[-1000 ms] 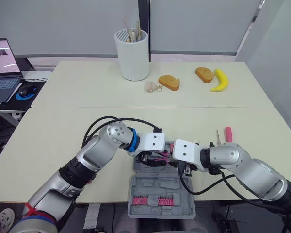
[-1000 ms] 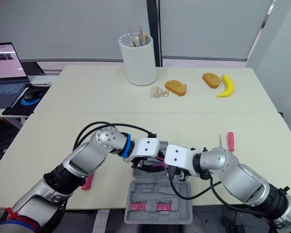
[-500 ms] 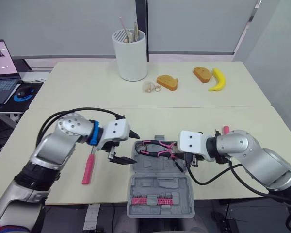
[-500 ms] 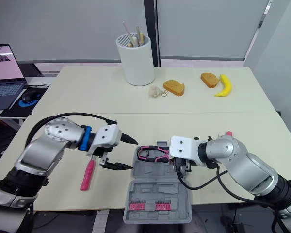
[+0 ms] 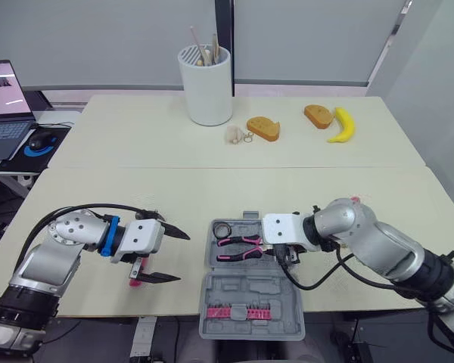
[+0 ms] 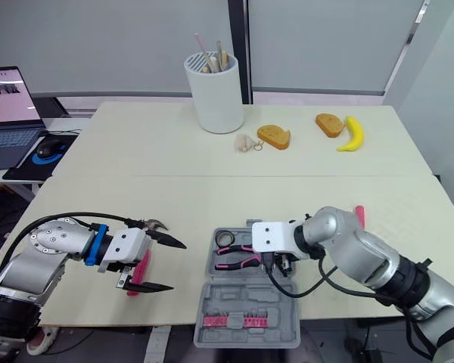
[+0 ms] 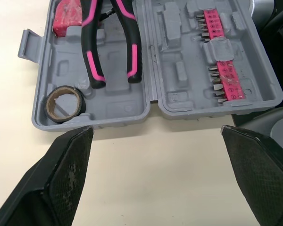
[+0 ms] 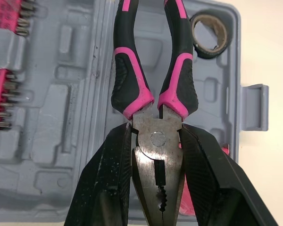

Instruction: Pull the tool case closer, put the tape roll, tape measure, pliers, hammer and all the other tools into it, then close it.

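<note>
Right now the case (image 5: 250, 281) is lying open at the near edge of the surface (image 5: 325, 181), its tray toward the robot's 12 o'clock and its other half, holding a pink bit strip (image 7: 221, 56), hanging toward 6 o'clock. The right pincer (image 8: 155, 136) is gripping the pliers (image 5: 238, 243) by their metal head, one black finger pressing on each side of it. The pliers are sitting across the tray with their pink-and-black handles pointing toward 9 o'clock. The tape roll (image 7: 63, 103) is lying flat in the tray's corner at about 10 o'clock, just beside the handle ends. A pink block (image 7: 66, 23) is sitting in another tray corner, next to the pliers' head.

At 9 o'clock from the case, the left pincer (image 5: 180, 257) is hovering over the bare surface with its two fingers spread wide apart, holding nothing and pointing toward the case. The hammer (image 6: 140, 271) is lying under that pincer, its pink handle partly showing.

At 3 o'clock from the case, a pink handle (image 6: 359, 215) is peeking out from behind the right arm.

Well apart, at 12 o'clock, a white cup (image 5: 207, 87), a banana (image 5: 342, 127) and two bread pieces (image 5: 263, 128) are resting on the far surface.
</note>
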Robot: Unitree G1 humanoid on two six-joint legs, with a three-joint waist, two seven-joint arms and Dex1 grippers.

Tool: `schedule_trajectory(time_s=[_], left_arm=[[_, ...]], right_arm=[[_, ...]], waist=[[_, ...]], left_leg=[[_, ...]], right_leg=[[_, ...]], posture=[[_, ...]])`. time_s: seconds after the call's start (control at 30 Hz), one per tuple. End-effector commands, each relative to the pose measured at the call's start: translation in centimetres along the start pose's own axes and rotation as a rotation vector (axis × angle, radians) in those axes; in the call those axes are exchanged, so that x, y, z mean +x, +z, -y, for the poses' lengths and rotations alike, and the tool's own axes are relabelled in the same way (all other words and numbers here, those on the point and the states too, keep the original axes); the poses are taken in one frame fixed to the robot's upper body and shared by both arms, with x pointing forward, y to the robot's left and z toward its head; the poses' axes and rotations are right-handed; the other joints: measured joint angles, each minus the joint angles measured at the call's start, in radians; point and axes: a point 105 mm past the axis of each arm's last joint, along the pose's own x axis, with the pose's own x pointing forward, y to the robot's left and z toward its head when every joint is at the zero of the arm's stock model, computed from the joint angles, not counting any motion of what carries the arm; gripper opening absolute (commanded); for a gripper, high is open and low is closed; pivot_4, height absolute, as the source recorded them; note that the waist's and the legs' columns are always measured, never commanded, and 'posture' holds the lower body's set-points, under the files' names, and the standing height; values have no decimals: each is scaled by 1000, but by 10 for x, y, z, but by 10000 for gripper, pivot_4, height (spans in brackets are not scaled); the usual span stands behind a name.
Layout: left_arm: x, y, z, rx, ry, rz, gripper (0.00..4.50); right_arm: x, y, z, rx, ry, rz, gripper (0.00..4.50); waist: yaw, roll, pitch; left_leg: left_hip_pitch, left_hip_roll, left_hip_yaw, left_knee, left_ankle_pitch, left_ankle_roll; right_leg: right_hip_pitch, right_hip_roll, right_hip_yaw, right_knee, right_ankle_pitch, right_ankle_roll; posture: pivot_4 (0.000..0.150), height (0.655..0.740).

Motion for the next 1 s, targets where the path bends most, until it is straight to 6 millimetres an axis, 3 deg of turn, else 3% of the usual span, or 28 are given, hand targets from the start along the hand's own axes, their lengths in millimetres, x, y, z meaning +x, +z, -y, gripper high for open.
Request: schedule_trajectory(time_s=[0.03,0.4,0.73,0.77,0.9,1.0], left_arm=[[-2,5,-5,37,31,2,45000],[3,6,-6,48,40,-14,45000],[8,5,-9,60,59,-21,45000],[9,5,-9,63,62,-24,45000],[8,6,-12,64,72,-27,45000],[7,5,-13,64,76,-33,45000]], right_arm=[[6,7,6,-37,-27,8,13192],[31,7,3,12,-14,7,13191],[36,5,-1,51,-4,11,13138],[33,7,1,50,-7,22,20210],[15,29,7,37,-15,129,28466],[6,44,8,15,-11,216,28466]], waist=[[-1,0,0],[-3,0,0],[-4,0,0],[-4,0,0],[-4,0,0],[-4,0,0]], left_leg=[[0,0,0,0,0,0],[0,0,1,0,0,0],[0,0,2,0,0,0],[0,0,2,0,0,0],[0,0,2,0,0,0],[0,0,2,0,0,0]], right_leg=[[-1,0,0,0,0,0],[-2,1,0,2,0,0],[-5,1,1,6,0,0],[-5,1,1,6,0,0],[-5,1,1,6,0,0],[-5,1,1,6,0,0]], posture=[[1500,7400],[1500,7400],[1500,7400],[1500,7400],[1500,7400],[1500,7400]])
